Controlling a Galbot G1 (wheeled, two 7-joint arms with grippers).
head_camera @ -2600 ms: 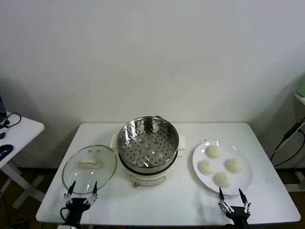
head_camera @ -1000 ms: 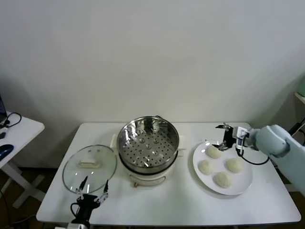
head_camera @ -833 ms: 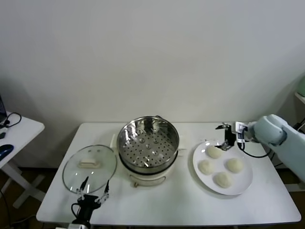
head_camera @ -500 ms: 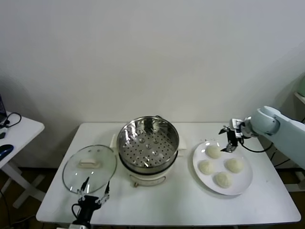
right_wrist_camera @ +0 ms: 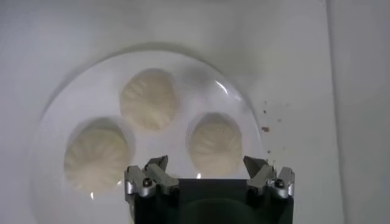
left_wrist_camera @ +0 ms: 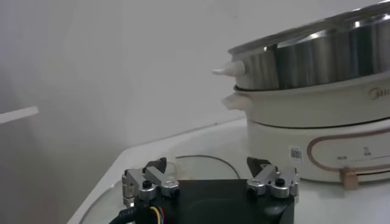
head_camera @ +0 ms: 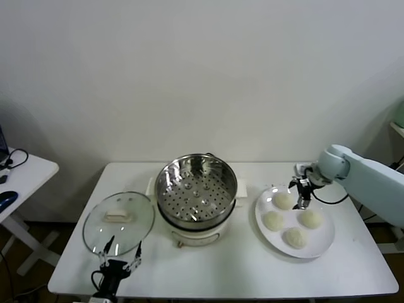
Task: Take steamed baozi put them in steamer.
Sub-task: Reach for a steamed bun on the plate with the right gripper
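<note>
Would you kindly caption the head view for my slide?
Open right gripper hovers above four baozi on a white plate, beside the empty steamer.

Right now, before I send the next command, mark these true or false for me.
1. All four baozi lie on the plate. True.
2. The steamer already holds one bun. False: its perforated tray is bare.
3. The right tool hovers open above the plate. True.
4. The glass lid covers the steamer. False: it lies on the table, on the steamer's left.
5. The left tool grips the lid handle. False: it is open, near the table's front edge.
</note>
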